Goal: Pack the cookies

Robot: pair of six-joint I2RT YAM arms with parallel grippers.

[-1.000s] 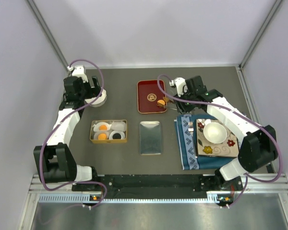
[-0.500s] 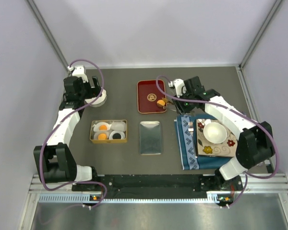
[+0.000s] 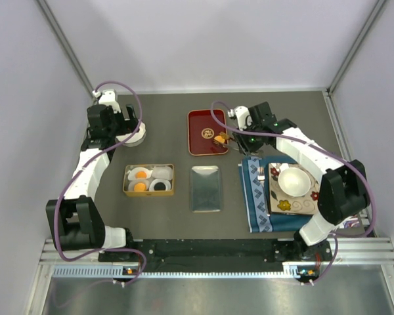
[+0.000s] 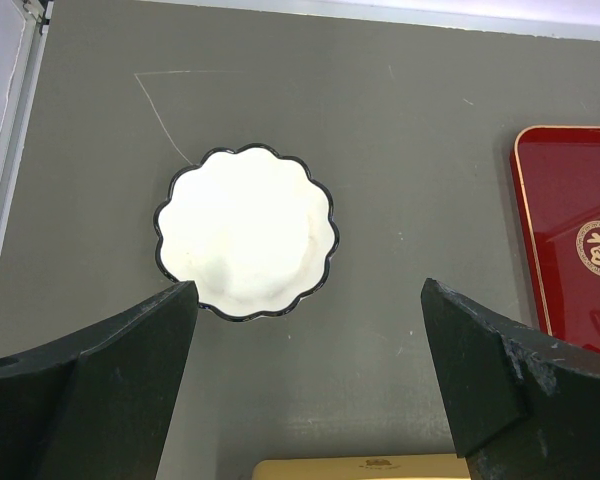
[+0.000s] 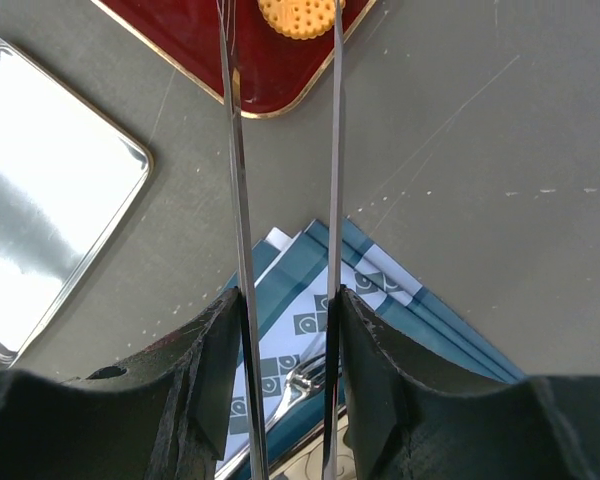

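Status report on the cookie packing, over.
Left gripper open above white fluted dish. Right gripper shut on tongs, blades flanking orange cookie on red tray. Nothing blocking it.

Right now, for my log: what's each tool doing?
Left tool: open, empty.
Right tool: shut on tongs, cookie between their blades.

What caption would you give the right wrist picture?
Right gripper holding metal tongs, pointed at an orange cookie on a red tray.
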